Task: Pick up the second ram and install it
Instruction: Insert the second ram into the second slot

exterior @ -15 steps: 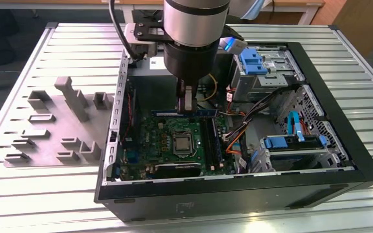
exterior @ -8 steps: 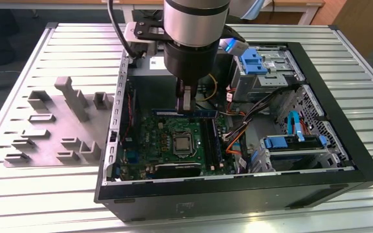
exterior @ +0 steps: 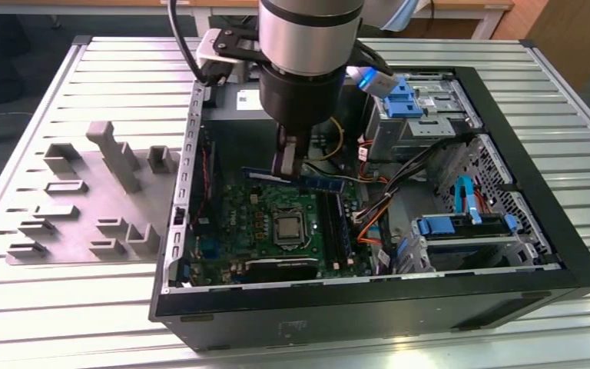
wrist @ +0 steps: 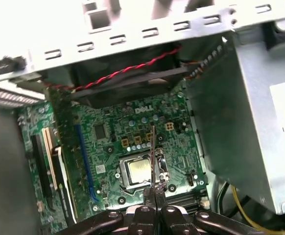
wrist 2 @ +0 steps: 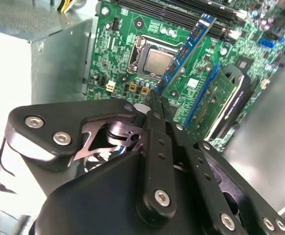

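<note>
The second ram (exterior: pixel 313 181) is a thin blue-green strip hanging level above the green motherboard (exterior: pixel 254 211) inside the open computer case (exterior: pixel 377 304). My gripper (exterior: pixel 293 163) comes straight down from above and is shut on the middle of it. In the second wrist view the second ram (wrist 2: pixel 187 48) sticks out from the closed fingers (wrist 2: pixel 157 110) over the processor (wrist 2: pixel 154 61). In the first wrist view the second ram (wrist: pixel 153 152) shows edge-on above the processor (wrist: pixel 138 170). The dark memory slots (exterior: pixel 338 224) lie on the exterior view's right of the processor (exterior: pixel 289 228).
A grey holder fixture (exterior: pixel 90 200) with upright pegs stands on the slatted table, on the exterior view's left of the case. Blue drive brackets (exterior: pixel 459 223), a metal drive cage (exterior: pixel 429 100) and loose cables (exterior: pixel 372 215) crowd the case's right half.
</note>
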Tool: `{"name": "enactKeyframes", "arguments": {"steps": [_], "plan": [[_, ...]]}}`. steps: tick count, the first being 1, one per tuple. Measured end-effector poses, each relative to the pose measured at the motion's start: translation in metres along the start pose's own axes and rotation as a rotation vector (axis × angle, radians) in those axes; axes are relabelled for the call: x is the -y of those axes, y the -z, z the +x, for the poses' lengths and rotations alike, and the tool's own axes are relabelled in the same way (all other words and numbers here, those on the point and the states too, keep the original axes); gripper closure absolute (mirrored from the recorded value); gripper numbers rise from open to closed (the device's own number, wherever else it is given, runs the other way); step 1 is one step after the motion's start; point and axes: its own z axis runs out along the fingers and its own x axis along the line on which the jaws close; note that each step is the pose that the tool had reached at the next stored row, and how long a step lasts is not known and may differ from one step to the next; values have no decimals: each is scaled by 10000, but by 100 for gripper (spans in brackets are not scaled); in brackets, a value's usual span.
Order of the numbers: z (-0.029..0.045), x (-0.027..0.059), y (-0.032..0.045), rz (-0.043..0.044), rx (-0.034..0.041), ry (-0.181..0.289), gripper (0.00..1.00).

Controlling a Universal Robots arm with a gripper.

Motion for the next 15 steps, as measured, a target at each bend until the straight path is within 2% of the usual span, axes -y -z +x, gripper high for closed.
{"name": "enactKeyframes", "arguments": {"steps": [15], "plan": [[0,1,-18,68,121,-2731,88]]}}
